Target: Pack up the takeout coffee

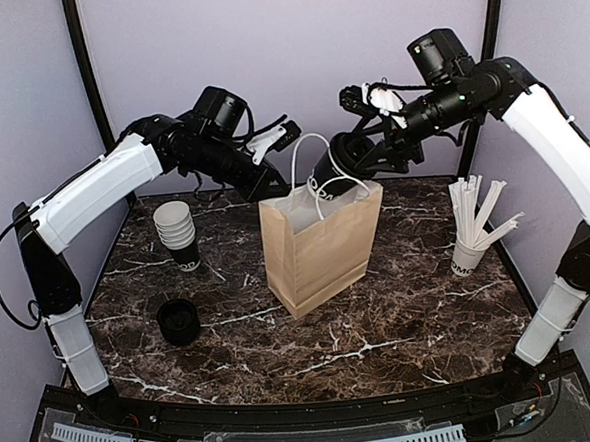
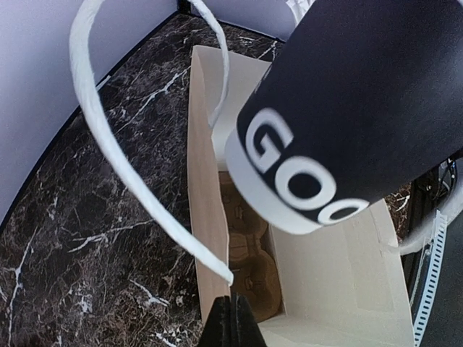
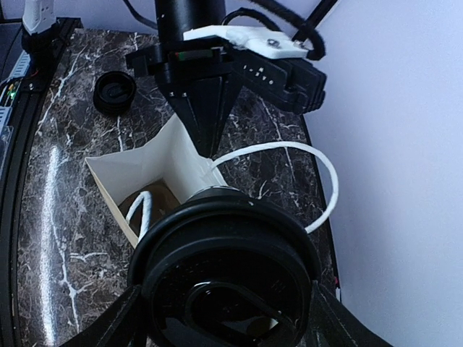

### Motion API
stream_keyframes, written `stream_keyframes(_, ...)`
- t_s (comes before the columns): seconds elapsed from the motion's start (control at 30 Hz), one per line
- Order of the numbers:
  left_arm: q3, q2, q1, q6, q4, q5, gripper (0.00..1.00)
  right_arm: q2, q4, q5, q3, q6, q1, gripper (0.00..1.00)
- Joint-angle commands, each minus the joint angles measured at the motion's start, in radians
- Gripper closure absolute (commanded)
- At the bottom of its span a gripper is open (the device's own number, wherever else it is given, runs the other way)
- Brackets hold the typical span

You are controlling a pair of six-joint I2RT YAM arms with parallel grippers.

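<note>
Here the brown paper bag stands upright and open at the centre of the top view. The left gripper, at the bag's upper left, has its fingers pressed together on the rim at the far left corner. The right gripper, at the upper right, is clamped around the takeout coffee near the lid. The cup hangs just above the bag's mouth, toward its upper right edge. It is tilted: its long axis runs from the lid at upper right to the base at lower left, toward the opening. I judge it needs to be made upright and then lowered straight down.
</note>
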Motion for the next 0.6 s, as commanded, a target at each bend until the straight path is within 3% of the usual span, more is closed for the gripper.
stream_keyframes(0.0,0.002,-0.06,-0.026,0.094,0.044,0.041,1.0,-0.033,-0.066,0.027,-0.039,-0.054,0.033,0.57)
stream_keyframes(0.37,0.012,-0.08,-0.099,0.133,0.049,-0.002,1.0,-0.064,-0.118,0.079,-0.1,-0.062,0.131,0.61)
stream_keyframes(0.57,0.015,-0.095,-0.168,0.098,0.038,-0.04,1.0,-0.134,-0.128,0.176,-0.213,-0.055,0.223,0.61)
